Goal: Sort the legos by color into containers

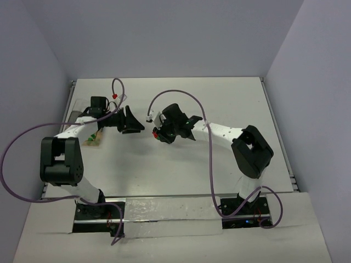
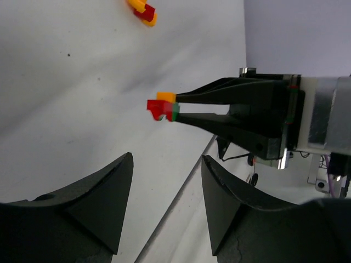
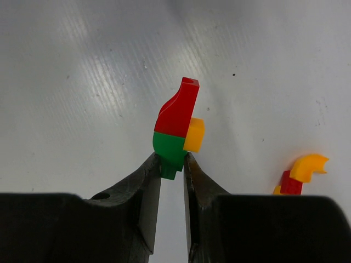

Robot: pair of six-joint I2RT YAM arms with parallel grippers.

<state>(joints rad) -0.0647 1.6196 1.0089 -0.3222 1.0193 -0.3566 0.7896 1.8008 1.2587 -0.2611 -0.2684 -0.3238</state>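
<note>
Right end effector point(image 3: 171, 161) pinches a three-brick stack point(image 3: 176, 123) by its green base, with red above and an orange-yellow piece on the side. It holds the stack over the tabletop point(image 3: 82, 82) at mid-frame of its wrist view. Your left end effector point(image 2: 167, 159) is spread and empty, facing the stack from nearby. In the left wrist view the stack sits above the gap between its fingers, not inside it.

You look to be at the pulling-apart step: the colours are joined, so nothing can go to a tray yet. The next move likely calls for closing the left fingers on the red or orange piece alone, then pulling while the right holds the green firm. The pieces are tiny, so you could easily catch two colours at once.

Trays point(image 1: 93, 139) lie at the left of the top view, mostly hidden under the left arm; one holds green pieces. A red-and-orange cluster point(image 3: 300, 174), also joined, lies on the tabletop at the lower right of the right wrist view. Nothing stands between the two end effectors.
</note>
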